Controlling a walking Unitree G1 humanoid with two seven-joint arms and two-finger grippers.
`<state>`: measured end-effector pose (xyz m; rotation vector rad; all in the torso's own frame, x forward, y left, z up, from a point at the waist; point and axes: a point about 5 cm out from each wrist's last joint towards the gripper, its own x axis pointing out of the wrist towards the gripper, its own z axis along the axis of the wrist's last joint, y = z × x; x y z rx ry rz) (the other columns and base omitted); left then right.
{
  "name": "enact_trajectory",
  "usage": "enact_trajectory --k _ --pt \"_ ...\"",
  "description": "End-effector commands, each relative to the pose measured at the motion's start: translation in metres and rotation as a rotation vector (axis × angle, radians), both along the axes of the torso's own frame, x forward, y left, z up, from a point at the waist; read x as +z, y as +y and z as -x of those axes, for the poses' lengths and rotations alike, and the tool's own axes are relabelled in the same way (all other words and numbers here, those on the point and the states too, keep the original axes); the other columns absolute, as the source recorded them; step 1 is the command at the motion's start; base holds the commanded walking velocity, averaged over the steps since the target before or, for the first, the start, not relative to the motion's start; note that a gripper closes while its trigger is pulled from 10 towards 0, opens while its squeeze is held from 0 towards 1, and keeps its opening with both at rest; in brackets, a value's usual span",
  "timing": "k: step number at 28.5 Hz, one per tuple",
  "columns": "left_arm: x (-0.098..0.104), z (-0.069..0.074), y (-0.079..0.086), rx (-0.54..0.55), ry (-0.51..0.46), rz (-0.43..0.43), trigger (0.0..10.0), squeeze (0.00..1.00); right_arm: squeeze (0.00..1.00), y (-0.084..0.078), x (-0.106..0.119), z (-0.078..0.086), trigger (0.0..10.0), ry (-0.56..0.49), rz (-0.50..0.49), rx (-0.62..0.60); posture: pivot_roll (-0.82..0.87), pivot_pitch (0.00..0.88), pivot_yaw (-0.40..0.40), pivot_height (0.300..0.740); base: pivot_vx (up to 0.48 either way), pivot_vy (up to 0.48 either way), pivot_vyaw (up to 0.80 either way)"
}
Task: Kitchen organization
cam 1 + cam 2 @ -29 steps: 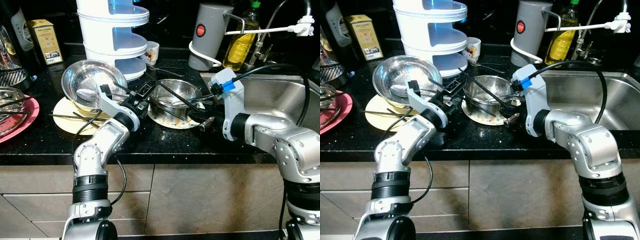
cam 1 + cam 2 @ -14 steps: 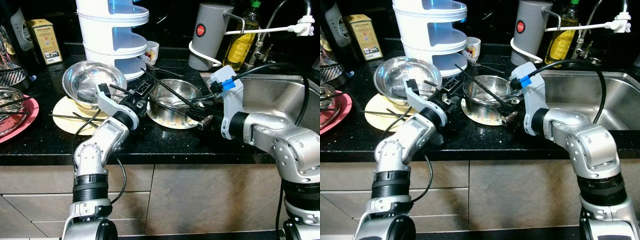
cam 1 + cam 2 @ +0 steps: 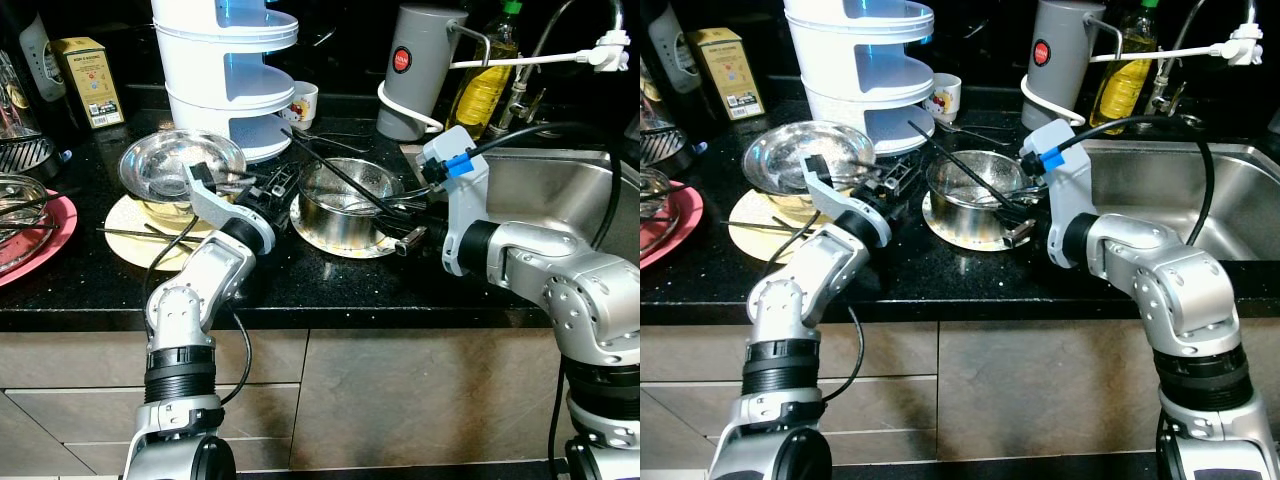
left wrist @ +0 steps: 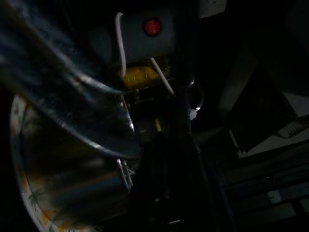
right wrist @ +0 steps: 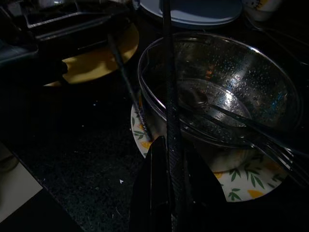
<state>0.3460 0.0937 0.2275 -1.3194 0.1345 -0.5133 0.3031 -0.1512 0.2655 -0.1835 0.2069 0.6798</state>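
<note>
Chopstick (image 3: 958, 167) clenched in right end effector (image 3: 1015, 212), angled over steel pot (image 3: 975, 192) mid-table; left end effector (image 3: 895, 182) grip unclear. Best lift slowly, clear pot rim, avoid tipping plate (image 3: 940, 232).

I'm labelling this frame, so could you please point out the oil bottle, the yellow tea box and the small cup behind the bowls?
oil bottle (image 3: 482, 92), left eye view, on its yellow body.
yellow tea box (image 3: 90, 82), left eye view, on its front face.
small cup (image 3: 945, 98), right eye view, on its side.
</note>
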Motion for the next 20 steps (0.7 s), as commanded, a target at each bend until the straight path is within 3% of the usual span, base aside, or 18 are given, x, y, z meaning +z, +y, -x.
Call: enact_trajectory --k 1,10,15,20 --pt "0.005 0.001 -0.016 -0.040 -0.007 0.045 0.0 0.00 0.00 0.000 0.009 0.002 0.0 -0.045 -0.015 0.004 -0.11 0.000 -0.044 0.740 0.000 0.000 0.00" --pt "0.010 0.000 -0.014 -0.031 -0.024 0.039 0.0 0.00 0.00 -0.002 0.013 -0.001 0.0 -0.079 -0.033 -0.017 -0.10 0.000 -0.042 0.740 0.000 0.000 0.00" --pt "0.028 0.001 -0.005 0.006 -0.101 0.025 0.0 0.00 0.00 -0.003 0.028 -0.007 0.0 -0.187 -0.120 -0.049 -0.10 0.000 -0.042 0.740 0.000 0.000 0.00" --pt "0.034 0.002 -0.003 0.012 -0.126 0.026 0.0 0.00 0.00 -0.002 0.032 -0.008 0.0 -0.211 -0.151 -0.049 -0.10 0.000 -0.042 0.740 0.000 0.000 0.00"
